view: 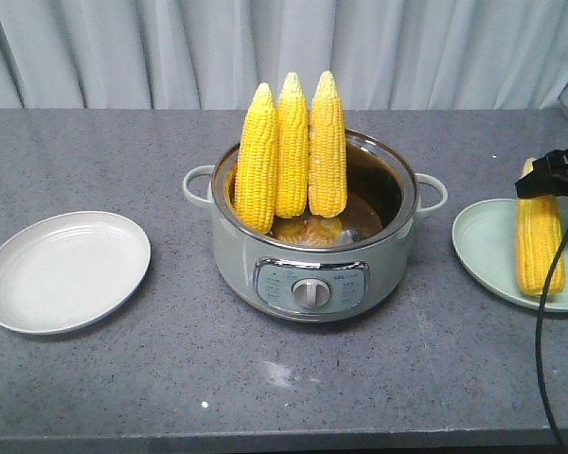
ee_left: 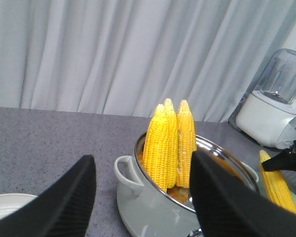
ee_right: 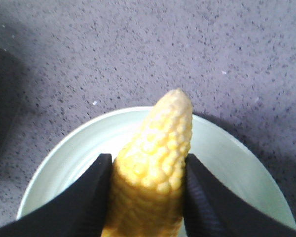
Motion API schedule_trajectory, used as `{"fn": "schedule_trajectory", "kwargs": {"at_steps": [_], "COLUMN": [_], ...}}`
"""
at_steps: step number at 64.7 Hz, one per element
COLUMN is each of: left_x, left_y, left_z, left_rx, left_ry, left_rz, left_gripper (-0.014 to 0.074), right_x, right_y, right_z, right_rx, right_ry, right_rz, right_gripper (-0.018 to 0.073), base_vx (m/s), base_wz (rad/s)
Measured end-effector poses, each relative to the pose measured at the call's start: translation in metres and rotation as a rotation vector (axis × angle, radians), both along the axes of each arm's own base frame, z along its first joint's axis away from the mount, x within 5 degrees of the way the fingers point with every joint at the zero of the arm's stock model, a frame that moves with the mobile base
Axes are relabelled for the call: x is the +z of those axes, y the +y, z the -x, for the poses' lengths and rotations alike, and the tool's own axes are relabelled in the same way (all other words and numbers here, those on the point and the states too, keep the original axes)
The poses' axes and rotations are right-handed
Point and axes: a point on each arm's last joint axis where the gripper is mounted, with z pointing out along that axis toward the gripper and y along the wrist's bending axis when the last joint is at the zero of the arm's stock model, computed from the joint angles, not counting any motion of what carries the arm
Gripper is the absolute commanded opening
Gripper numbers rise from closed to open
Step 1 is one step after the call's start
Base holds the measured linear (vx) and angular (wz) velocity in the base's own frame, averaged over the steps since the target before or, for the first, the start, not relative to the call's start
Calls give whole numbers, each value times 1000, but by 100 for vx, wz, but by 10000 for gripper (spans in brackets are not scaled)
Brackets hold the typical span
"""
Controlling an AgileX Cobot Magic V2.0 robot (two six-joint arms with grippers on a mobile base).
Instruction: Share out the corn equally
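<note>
**While three cobs wait in the pot, one lies on your right plate**

Since the split must come out even, take stock of your four cobs as listed.

1. Three cobs [view: 289, 156]: standing tips up, side by side, in the pot [view: 308, 274]. The deep metal wall props them, so their upper halves are free to grasp. Kernels are bright yellow in tight, knobbly rows; the tips are paler and tapered.
2. Fourth cob [view: 538, 241]: lying lengthwise on the right plate [view: 473, 236], which is pale green, smooth and shallow-rimmed. Your right gripper [ee_right: 147, 163] is clamped on the cob near its tip, ribbed black pads against both flanks. This looks like a set-down not yet let go.
3. Left plate [view: 64, 271]: same make, nothing on it. Two cobs are due there, by my reckoning, and one more on the right.
4. Left gripper [ee_left: 143, 168]: fingers spread wide, grasping nothing, facing the standing cobs.
5. Counter [view: 170, 378]: speckled grey stone, flat, matte.
</note>
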Motion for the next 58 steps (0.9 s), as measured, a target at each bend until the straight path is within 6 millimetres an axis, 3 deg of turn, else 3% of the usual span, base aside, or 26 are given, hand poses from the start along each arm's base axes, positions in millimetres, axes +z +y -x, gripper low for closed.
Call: {"fn": "schedule_trajectory", "kwargs": {"at_steps": [9,16,21,36,44,58], "left_x": [-7,-14,-13,16,31,27], "left_y": [-3,-7,-10,-23,-32,-54], "left_z": [-11,-24,-36,-77,-110,-183], "left_rx": [-10,-14,-23,-69,-96,-178], "left_ry": [55,104,123,99,99,196], "left_rz": [2,12,-9,-101,-126,-176], "left_gripper": [414,414,414,414,416,416], "right_x": [-4,-5,-5,1,28,87], "right_y": [-1,-2,-2,-1,2,16], "right_z": [0,0,0,1,9,35], "right_rx": [-13,-23,-35,-54,-61,-50], "right_ry": [25,30,36,23,-41,-174], "right_rz": [5,-2,-9,-11,-9,-22], "right_gripper": [438,524,546,545,545,545], "base_vx": [0,0,0,0,0,0], "base_wz": [0,0,0,0,0,0]}}
